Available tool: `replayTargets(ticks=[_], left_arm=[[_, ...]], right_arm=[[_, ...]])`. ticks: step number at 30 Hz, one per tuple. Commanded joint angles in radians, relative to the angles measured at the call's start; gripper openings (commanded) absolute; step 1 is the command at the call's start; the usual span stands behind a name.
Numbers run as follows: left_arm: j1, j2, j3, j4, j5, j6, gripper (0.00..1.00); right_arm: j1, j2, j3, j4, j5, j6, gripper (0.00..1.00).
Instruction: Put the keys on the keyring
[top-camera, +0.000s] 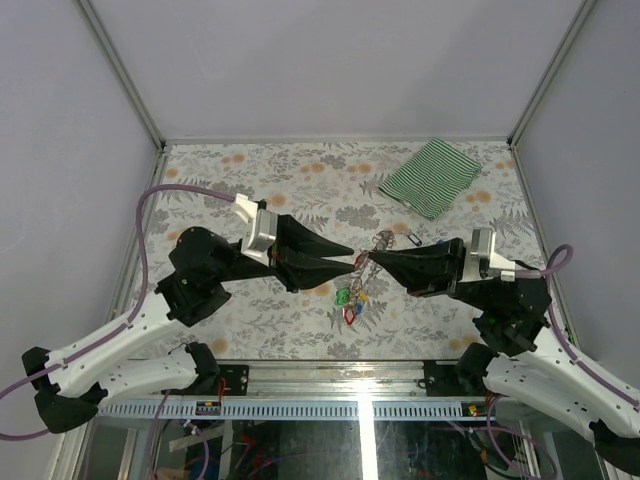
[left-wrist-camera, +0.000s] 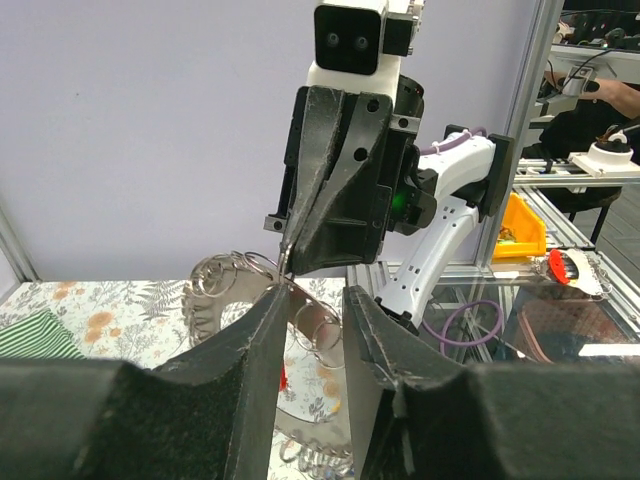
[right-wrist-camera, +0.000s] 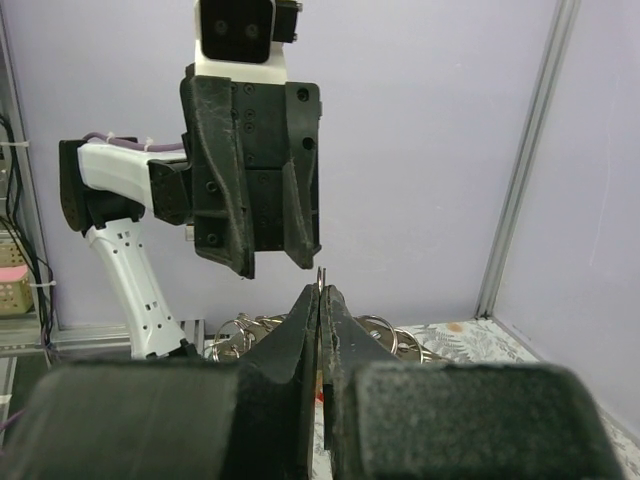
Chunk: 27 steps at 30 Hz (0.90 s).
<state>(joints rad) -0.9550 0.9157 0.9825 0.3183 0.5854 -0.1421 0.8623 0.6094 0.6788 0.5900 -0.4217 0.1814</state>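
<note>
The keyring (top-camera: 384, 240), a grey coil of metal loops, hangs above the middle of the table. My right gripper (top-camera: 373, 256) is shut on a thin loop of it, and the wire edge sticks up between the fingertips (right-wrist-camera: 321, 290). Several keys (top-camera: 350, 298) with green, yellow and red tags dangle below the ring. My left gripper (top-camera: 357, 262) faces the right one tip to tip and is open. Its fingers (left-wrist-camera: 270, 330) stand apart, with the ring's loops (left-wrist-camera: 215, 290) showing past them. A blue-tagged key (top-camera: 413, 238) lies on the table beside the ring.
A green-striped cloth (top-camera: 430, 175) lies at the back right of the flowered table (top-camera: 250, 180). Grey walls and metal frame posts (top-camera: 125, 100) close in the table's sides and back.
</note>
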Motion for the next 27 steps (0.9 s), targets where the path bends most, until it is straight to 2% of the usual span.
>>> replayTargets(ticks=[1, 18, 27], left_arm=[[-0.003, 0.014, -0.005, 0.103, -0.010, -0.021, 0.30], [-0.003, 0.062, 0.005, 0.123, 0.031, -0.040, 0.30], [-0.004, 0.073, 0.002, 0.118, 0.044, -0.040, 0.26]], right_arm=[[0.001, 0.001, 0.019, 0.125, -0.033, -0.013, 0.00], [0.000, 0.008, 0.027, 0.125, -0.076, -0.022, 0.00], [0.000, 0.007, 0.025, 0.142, -0.085, -0.017, 0.00]])
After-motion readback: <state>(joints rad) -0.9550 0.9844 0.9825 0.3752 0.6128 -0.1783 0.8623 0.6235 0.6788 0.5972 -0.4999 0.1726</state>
